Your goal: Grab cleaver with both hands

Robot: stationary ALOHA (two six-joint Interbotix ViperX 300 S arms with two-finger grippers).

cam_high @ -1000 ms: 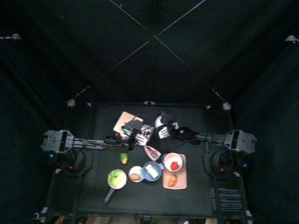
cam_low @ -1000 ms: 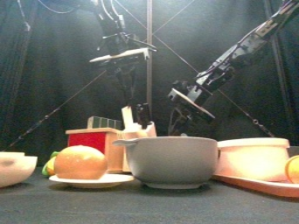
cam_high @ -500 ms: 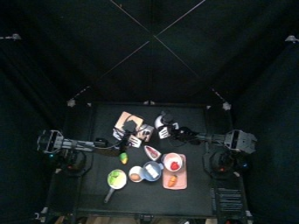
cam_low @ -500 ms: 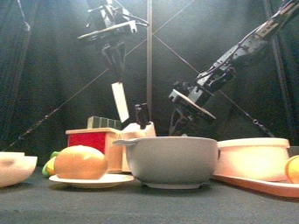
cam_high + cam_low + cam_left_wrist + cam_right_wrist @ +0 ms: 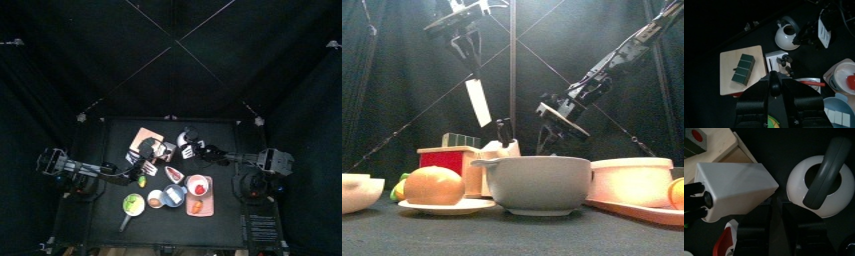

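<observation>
In the front view the cleaver (image 5: 478, 101) hangs blade down, high above the table, its pale blade under a dark handle. My left gripper (image 5: 465, 35) is shut on that handle from above. The left wrist view shows only a dark edge of it between the jaws (image 5: 774, 86). My right gripper (image 5: 556, 118) stands open and lower, to the right of the blade and apart from it. From above, the left gripper (image 5: 144, 152) and right gripper (image 5: 185, 151) face each other over the table's middle.
Beneath the arms are a white knife block (image 5: 734, 185), a white kettle with a grey handle (image 5: 821, 178) and a pale wooden board (image 5: 741, 70) carrying a green block. Along the front stand a grey bowl (image 5: 540, 183) and a pink bowl (image 5: 632, 180), with a red box behind.
My left gripper has risen with the cleaver, lifting the blade well above the knife block. The right arm has stayed where it was.
</observation>
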